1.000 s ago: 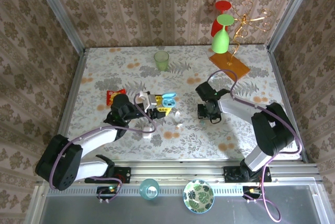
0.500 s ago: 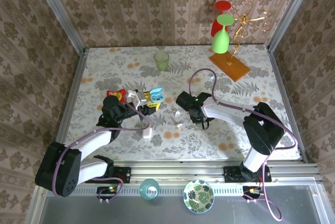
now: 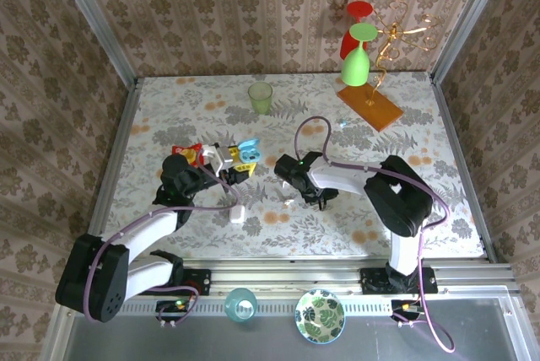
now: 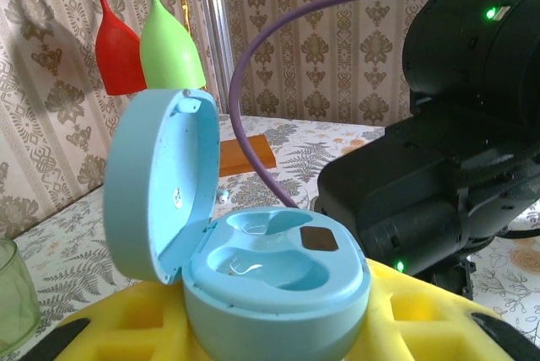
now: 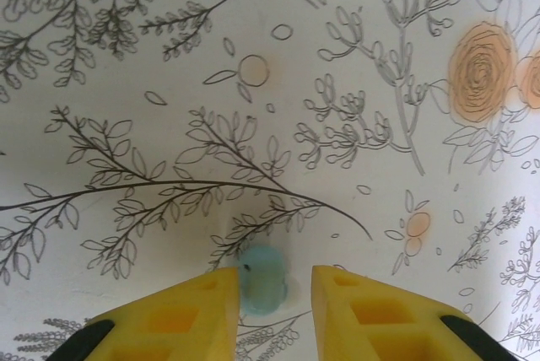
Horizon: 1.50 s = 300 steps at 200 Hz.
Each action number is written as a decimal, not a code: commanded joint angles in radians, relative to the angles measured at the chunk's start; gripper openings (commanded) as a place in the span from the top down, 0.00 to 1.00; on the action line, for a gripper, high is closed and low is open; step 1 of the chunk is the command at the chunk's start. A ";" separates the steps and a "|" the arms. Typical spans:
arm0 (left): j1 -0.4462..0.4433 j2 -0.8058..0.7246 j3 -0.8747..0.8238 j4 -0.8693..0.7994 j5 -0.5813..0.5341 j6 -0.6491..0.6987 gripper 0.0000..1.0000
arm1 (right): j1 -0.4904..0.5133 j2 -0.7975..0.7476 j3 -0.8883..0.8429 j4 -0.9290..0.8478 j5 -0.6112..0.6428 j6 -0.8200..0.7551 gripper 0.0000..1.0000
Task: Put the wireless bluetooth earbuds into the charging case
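Left gripper (image 3: pixel 237 160): closed around the blue charging case (image 4: pixel 278 281), which is held clear of the table (image 5: pixel 152 57) with its lid swung upright | Right gripper (image 5: pixel 276 277): jaws narrowly parted and lowered to the table | A small pale blue piece, probably an earbud (image 5: pixel 261 283), is seen between the yellow fingers (image 5: pixel 181 315).

Blk/grey arms (image 3: pixel 396 196), purple cables (image 3: pixel 314 119)
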<state>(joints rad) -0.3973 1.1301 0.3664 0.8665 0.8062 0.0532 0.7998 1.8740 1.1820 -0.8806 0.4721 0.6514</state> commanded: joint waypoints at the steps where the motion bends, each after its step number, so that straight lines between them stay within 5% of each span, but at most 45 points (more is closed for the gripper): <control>1: 0.009 -0.018 -0.011 0.022 0.007 0.022 0.73 | 0.021 0.030 0.035 -0.056 0.065 0.039 0.72; 148: 0.009 -0.025 -0.014 0.025 0.008 0.016 0.73 | 0.036 0.106 0.047 -0.072 0.094 0.021 0.82; 192: 0.009 -0.021 -0.012 0.023 0.011 0.015 0.73 | 0.014 0.017 0.031 -0.036 0.039 -0.002 0.84; 224: 0.007 -0.019 -0.009 0.025 0.019 0.010 0.73 | -0.061 -0.133 -0.009 0.062 -0.154 -0.020 0.83; 269: -0.003 -0.018 -0.006 0.031 0.025 0.000 0.73 | -0.286 -0.304 -0.141 0.304 -0.764 -0.008 0.83; 300: -0.018 -0.015 -0.005 0.034 0.026 -0.002 0.73 | -0.381 -0.342 -0.172 0.380 -0.995 0.004 0.81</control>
<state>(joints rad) -0.4034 1.1297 0.3656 0.8669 0.8078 0.0528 0.4587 1.5620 1.0374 -0.6052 -0.2161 0.6361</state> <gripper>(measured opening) 0.361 0.187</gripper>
